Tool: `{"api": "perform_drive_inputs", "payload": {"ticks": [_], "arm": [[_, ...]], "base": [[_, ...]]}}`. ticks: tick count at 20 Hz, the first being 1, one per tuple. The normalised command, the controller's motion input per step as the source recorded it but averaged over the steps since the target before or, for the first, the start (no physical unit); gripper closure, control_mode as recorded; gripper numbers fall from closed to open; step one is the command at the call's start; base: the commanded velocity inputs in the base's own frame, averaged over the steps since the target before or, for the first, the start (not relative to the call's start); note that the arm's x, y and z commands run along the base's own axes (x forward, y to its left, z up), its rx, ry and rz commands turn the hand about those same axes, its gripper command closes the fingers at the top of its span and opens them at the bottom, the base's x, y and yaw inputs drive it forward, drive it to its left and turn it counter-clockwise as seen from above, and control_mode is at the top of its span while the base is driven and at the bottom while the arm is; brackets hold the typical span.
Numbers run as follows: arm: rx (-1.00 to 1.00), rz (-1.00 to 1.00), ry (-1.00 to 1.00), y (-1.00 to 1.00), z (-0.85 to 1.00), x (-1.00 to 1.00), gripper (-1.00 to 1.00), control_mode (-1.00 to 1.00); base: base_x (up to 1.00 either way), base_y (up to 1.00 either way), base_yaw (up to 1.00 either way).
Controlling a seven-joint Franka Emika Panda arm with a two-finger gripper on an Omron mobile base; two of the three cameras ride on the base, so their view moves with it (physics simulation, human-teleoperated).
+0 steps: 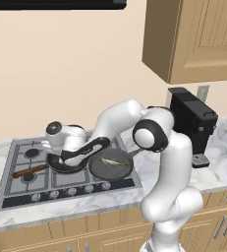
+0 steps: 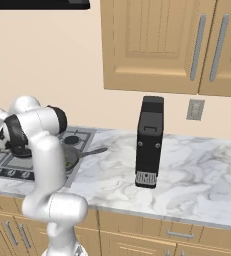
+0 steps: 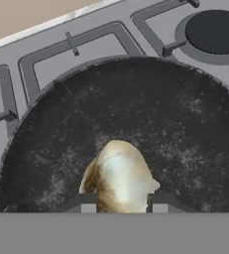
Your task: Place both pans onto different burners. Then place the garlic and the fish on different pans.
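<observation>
The black pan (image 1: 66,169) with its brown wooden handle (image 1: 29,171) sits on the cooktop's middle burner. My gripper (image 3: 122,204) hangs low over this pan (image 3: 150,114), its two fingertips (image 3: 86,203) closed on either side of the whitish-beige garlic (image 3: 118,176). From the left base view the hand reaches down over the pan, and the gripper (image 1: 53,154) is over the pan's middle. To the right, the dark grey pan (image 1: 98,172) rests on another burner with the slender fish (image 1: 113,162) lying in it. Its short handle (image 2: 94,151) points right.
The grey steel cooktop (image 1: 16,189) has free burners at its left (image 1: 31,153) and one beyond the black pan (image 3: 215,30). A black coffee machine (image 1: 191,123) stands on the marble counter to the right. Wooden wall cabinets (image 2: 157,45) hang above.
</observation>
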Motion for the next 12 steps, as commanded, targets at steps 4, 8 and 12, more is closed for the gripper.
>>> {"api": "perform_drive_inputs", "payload": {"ticks": [4,8,12], "arm": [[0.0,-0.1,0.0,0.06,-0.17,0.23,-1.0,-1.0],[0.0,-0.1,0.0,0.0,-0.05,0.06,-1.0,-1.0],[0.0,-0.1,0.0,-0.06,0.03,-0.03,-1.0,-1.0]], "base": [[0.0,0.0,0.0],[0.0,0.0,0.0],[0.0,0.0,0.0]]}}
